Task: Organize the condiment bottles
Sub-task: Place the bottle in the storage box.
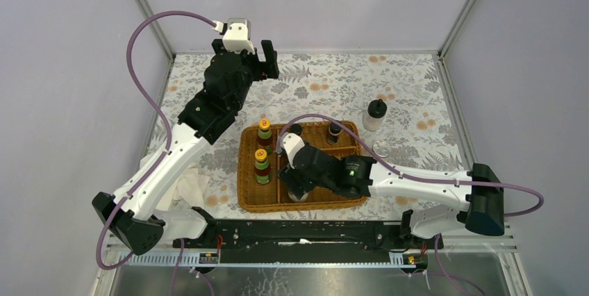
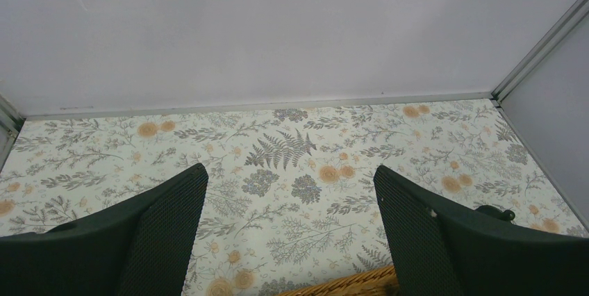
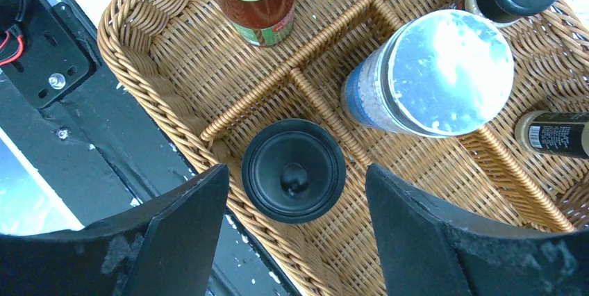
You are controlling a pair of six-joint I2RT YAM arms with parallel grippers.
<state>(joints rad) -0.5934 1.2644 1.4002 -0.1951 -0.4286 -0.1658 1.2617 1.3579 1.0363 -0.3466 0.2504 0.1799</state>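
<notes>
A wicker basket (image 1: 305,202) holds two yellow-capped red-green bottles (image 1: 264,129) (image 1: 261,164) in its left part. A dark black-capped jar (image 1: 334,133) stands at its back. My right gripper (image 1: 295,188) is open, low over the front compartment. Its fingers straddle the black knobbed lid (image 3: 294,179) of a cream jar without touching it. A silver-lidded shaker (image 3: 444,74) stands just behind it. A second cream jar (image 1: 375,115) stands on the table to the right. My left gripper (image 1: 267,60) is open and empty, raised over the far table.
A white cloth (image 1: 187,188) lies left of the basket. A small pale object (image 1: 380,147) stands by the basket's right rim. The black mounting rail (image 1: 299,233) runs just in front of the basket. Grey walls close the table on three sides.
</notes>
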